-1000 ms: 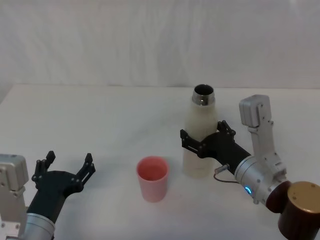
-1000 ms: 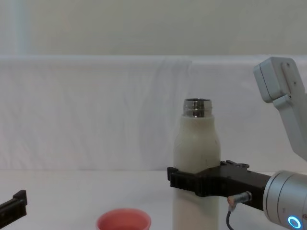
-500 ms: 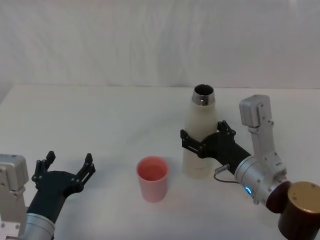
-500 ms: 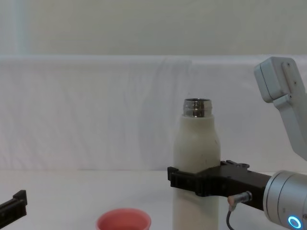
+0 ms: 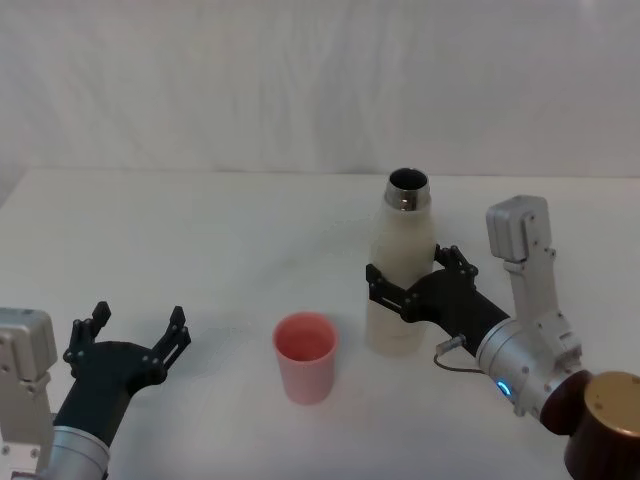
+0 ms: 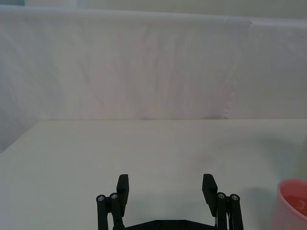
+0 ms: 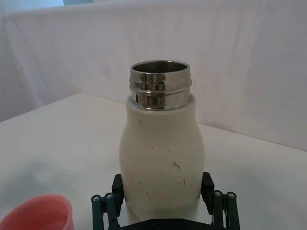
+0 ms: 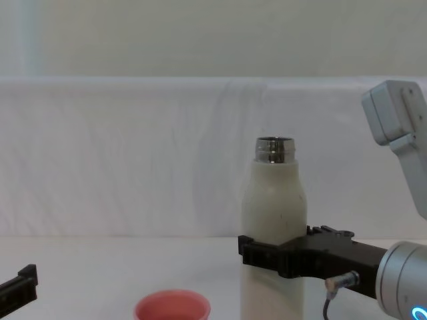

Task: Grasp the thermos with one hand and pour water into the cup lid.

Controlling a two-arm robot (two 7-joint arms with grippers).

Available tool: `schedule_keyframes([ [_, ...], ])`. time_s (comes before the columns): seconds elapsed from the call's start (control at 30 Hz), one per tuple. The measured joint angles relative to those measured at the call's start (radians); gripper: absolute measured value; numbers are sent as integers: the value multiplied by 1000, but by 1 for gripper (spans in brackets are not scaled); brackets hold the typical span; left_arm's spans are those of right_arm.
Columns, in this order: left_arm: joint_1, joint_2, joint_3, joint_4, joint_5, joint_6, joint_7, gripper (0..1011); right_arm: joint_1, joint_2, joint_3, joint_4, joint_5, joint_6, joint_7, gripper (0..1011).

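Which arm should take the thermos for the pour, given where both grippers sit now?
Right. The right gripper already straddles the thermos, a finger on each side of its body. The left gripper sits open, far off beyond the cup lid, holding nothing.

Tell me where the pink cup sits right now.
In the head view the pink cup stands upright on the table, just left of the white bottle that the right gripper straddles.

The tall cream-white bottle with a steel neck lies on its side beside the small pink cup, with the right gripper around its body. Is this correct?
Not quite. The tall cream-white bottle stands upright, as the chest view shows. The rest holds: it is beside the small pink cup, and the right gripper is around its body.
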Motion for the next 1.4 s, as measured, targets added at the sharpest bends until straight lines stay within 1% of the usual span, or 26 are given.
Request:
schedule_keyframes([
  [0.3, 0, 0, 0, 0, 0, 0, 0, 1001, -30, 17, 6, -35, 0, 2, -5, 1000],
  [0.7, 0, 0, 0, 0, 0, 0, 0, 1001, -91, 38, 19, -108, 8, 3, -8, 1000],
  [0.87, 0, 0, 0, 0, 0, 0, 0, 1001, -137, 52, 28, -151, 13, 2, -14, 1000],
  [0.93, 0, 0, 0, 0, 0, 0, 0, 1001, -168, 61, 34, -179, 17, -1, -15, 1000],
  [0.97, 0, 0, 0, 0, 0, 0, 0, 1001, -168, 61, 34, -179, 17, -1, -15, 1000],
  [1.0, 0, 0, 0, 0, 0, 0, 0, 1001, -184, 66, 36, -192, 19, -4, -15, 1000],
  [1.07, 0, 0, 0, 0, 0, 0, 0, 1001, -195, 69, 37, -202, 21, -7, -15, 1000],
  [1.13, 0, 0, 0, 0, 0, 0, 0, 1001, -235, 78, 41, -231, 25, -20, -15, 1000],
  [1.23, 0, 0, 0, 0, 0, 0, 0, 1001, -258, 82, 42, -243, 31, -29, -14, 1000],
  [1.4, 0, 0, 0, 0, 0, 0, 0, 1001, -273, 84, 43, -247, 39, -35, -10, 1000],
])
